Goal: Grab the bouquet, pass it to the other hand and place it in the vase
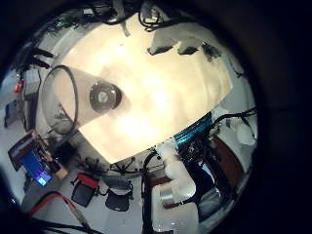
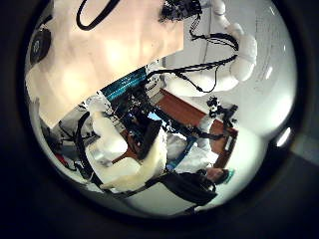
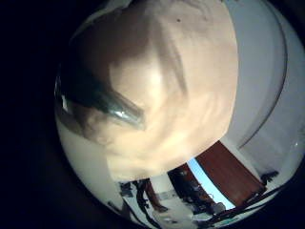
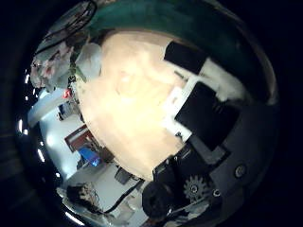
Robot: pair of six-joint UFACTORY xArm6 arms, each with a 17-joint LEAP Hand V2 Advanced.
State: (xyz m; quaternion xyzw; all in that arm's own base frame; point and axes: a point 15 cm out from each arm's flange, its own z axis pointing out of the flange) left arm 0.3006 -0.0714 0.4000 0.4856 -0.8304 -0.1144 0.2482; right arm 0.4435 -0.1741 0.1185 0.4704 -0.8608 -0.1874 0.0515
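In the left little finger side palm view a clear glass vase (image 1: 60, 97) stands on the pale table (image 1: 166, 97), far below my left hand (image 1: 185, 190), whose fingers are relaxed and hold nothing. Another hand (image 1: 180, 44) is over the table's far side. In the right thumb side palm view the bouquet (image 4: 59, 61) of flowers and leaves is held in my right hand (image 4: 204, 95), whose fingers are closed round it, low over the table. The bouquet's dark green stem end shows close in the right little finger side palm view.
The left thumb side palm view shows the table edge (image 2: 110, 70), a white arm (image 2: 234, 60) beyond it and my left hand's fingers (image 2: 125, 154). Chairs and boxes (image 1: 88, 185) stand on the floor past the table edge.
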